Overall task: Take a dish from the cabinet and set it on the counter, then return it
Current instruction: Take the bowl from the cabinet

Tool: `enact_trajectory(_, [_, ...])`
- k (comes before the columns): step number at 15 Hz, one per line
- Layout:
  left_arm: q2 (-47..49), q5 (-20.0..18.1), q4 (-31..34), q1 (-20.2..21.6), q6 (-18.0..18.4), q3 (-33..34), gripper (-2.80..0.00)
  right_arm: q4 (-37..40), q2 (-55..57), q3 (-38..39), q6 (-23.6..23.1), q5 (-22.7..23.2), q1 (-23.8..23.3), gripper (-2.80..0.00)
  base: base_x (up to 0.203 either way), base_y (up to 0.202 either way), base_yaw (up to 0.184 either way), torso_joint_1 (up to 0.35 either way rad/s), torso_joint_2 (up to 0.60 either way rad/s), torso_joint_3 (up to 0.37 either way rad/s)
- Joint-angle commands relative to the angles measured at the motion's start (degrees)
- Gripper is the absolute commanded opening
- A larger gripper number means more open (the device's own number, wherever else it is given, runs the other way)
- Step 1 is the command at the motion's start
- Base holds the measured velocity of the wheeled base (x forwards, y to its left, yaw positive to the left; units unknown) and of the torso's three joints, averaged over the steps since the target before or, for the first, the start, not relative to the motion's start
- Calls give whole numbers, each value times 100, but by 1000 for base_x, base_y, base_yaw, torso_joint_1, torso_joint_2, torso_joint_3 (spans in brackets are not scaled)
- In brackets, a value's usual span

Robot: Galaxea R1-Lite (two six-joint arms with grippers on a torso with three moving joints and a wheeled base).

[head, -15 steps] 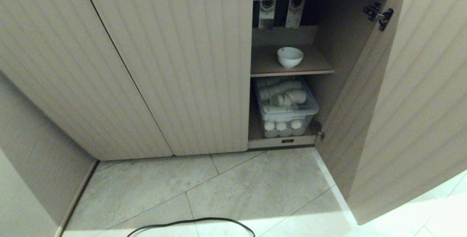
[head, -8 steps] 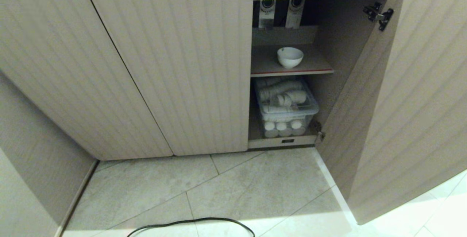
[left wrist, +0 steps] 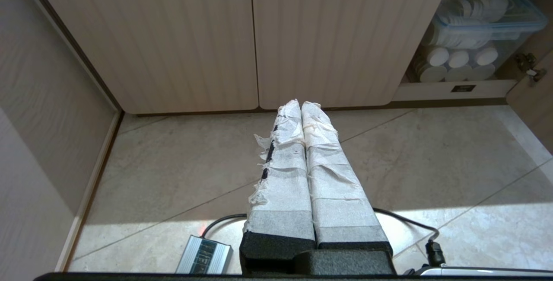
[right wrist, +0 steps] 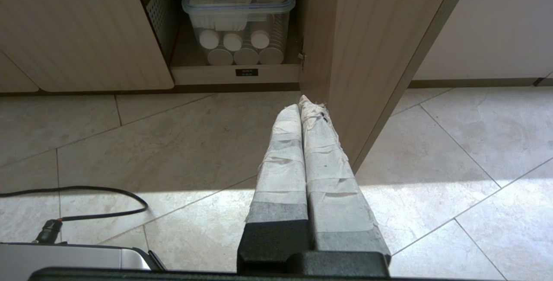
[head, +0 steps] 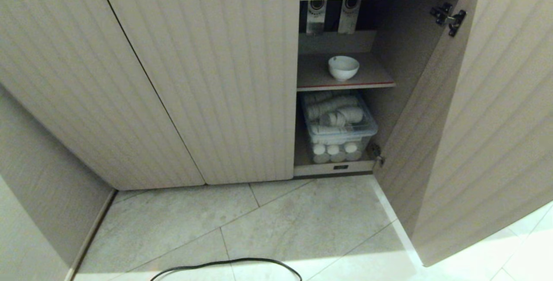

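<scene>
A pale tiled floor (head: 302, 225) lay before the cabinet (head: 207, 78). Left gripper (left wrist: 301, 104) and right gripper (right wrist: 305, 101) hung low, fingers pressed together (nothing held). The dish (head: 343, 68) sat on the upper shelf (head: 315, 78), door (head: 488, 121) open.

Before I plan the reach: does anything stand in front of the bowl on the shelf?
Nothing visible does. The bowl sits alone on the shelf; the door on that side stands open. Both tools, left and right, are shut, low over the floor.
</scene>
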State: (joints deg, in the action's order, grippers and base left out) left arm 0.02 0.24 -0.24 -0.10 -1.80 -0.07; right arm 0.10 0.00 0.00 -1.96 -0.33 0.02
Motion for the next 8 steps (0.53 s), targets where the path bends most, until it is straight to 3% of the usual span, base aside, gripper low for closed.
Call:
enact_trajectory(1, [-2, 11, -2, 1, -4, -1, -280, -1, 0, 0, 3, -2, 6, -280, 0, 0, 0, 0, 0, 0])
enact_trajectory(8, [-2, 11, -2, 1, -4, -1, -280, -1, 0, 0, 20, -2, 2, -280, 0, 0, 0, 0, 0, 0])
